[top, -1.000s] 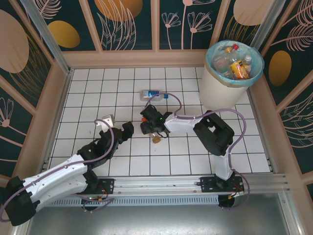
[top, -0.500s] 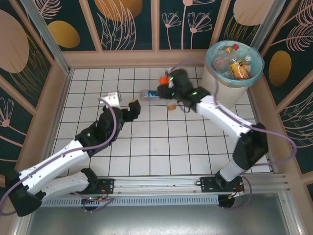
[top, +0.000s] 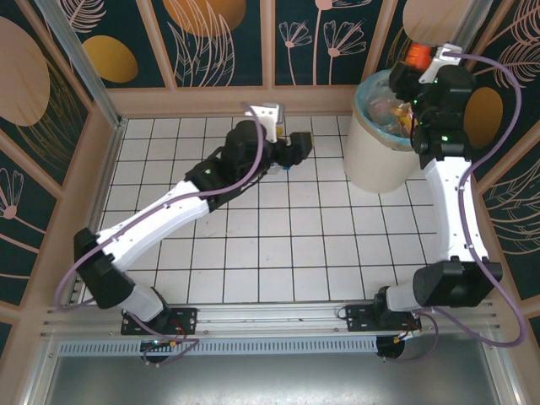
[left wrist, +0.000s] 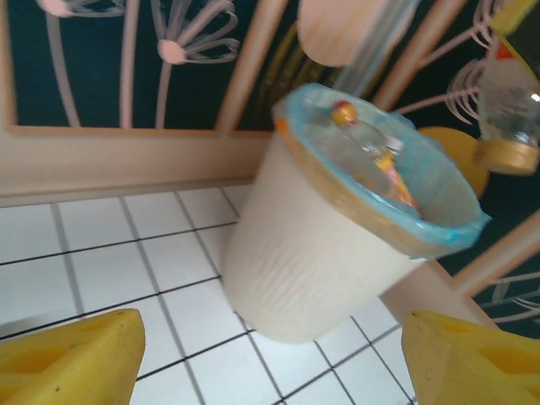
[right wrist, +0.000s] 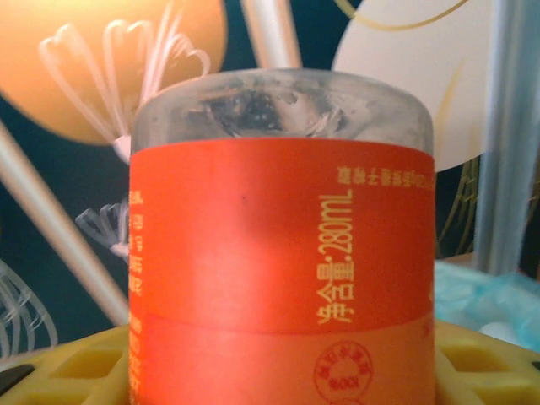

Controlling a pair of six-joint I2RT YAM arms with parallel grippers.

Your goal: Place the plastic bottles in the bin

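Gripping a clear, orange-labelled bottle [right wrist: 278, 253] by the bin [top: 367, 156], right jaws clench; left jaws gape.

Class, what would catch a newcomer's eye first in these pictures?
The right gripper holds a clear plastic bottle with an orange label above the rim of the round cream-white bin lined with a turquoise bag, at the far right corner. The long white left arm stretches across the white tiled floor toward that bin.
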